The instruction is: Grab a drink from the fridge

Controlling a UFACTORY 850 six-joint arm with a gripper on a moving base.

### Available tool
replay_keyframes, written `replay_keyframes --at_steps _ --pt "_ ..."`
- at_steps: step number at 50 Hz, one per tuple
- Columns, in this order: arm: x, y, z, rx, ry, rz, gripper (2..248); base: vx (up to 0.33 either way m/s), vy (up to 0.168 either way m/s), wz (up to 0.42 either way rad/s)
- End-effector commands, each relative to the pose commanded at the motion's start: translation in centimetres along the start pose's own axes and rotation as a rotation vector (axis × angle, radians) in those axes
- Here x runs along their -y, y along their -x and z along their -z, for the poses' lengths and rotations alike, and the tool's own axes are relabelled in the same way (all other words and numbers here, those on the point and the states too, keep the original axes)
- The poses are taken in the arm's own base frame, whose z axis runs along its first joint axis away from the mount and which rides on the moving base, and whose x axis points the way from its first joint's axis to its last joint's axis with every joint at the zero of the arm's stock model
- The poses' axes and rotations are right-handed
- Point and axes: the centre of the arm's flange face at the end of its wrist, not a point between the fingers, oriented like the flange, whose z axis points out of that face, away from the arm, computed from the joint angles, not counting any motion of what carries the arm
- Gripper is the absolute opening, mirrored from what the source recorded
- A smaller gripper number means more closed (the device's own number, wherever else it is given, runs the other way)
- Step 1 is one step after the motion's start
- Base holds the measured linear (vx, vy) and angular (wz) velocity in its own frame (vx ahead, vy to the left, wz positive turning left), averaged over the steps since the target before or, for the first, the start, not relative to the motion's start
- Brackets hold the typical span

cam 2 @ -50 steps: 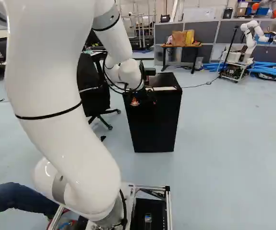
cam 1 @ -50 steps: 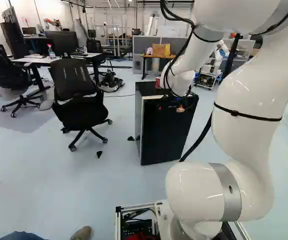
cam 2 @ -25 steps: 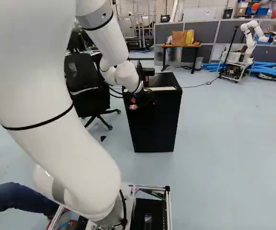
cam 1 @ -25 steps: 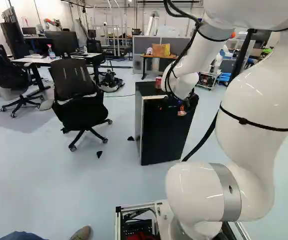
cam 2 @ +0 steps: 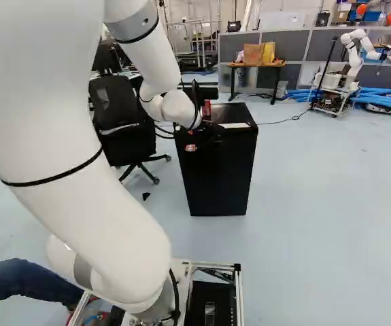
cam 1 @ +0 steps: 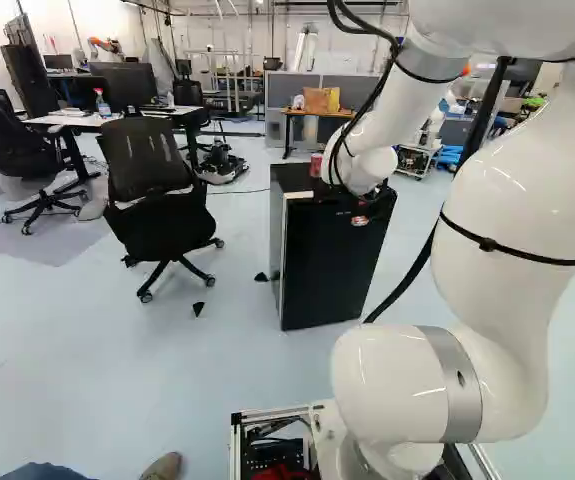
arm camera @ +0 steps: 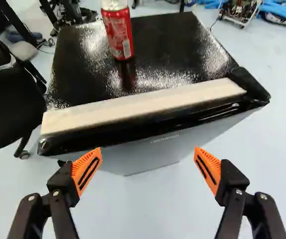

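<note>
room above fridge (around can)

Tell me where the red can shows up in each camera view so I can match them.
Left base view: the red can is in the upper middle, just left of the arm's white wrist.
Right base view: upper middle, just right of that wrist.
Wrist view: ahead of the gripper, beyond the pale strip.
Shared landmark: the black fridge under it.

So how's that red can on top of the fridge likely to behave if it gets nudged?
The red can stands upright, taller than wide, so a push up high would probably tip it, and its round body might then roll. Pushed low, it may slide instead, since the fridge has a glossy top. I can't tell how full it is.
</note>
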Motion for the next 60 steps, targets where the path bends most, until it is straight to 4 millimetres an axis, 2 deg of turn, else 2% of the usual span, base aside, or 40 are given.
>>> replay_keyframes --at_steps 32,60 --pt "0.1 -3.2 -0.5 -0.284 -0.003 0.002 247 0.000 0.000 0.000" --pt "0.7 -6.3 -2.9 -0.422 -0.021 0.025 247 0.000 0.000 0.000"
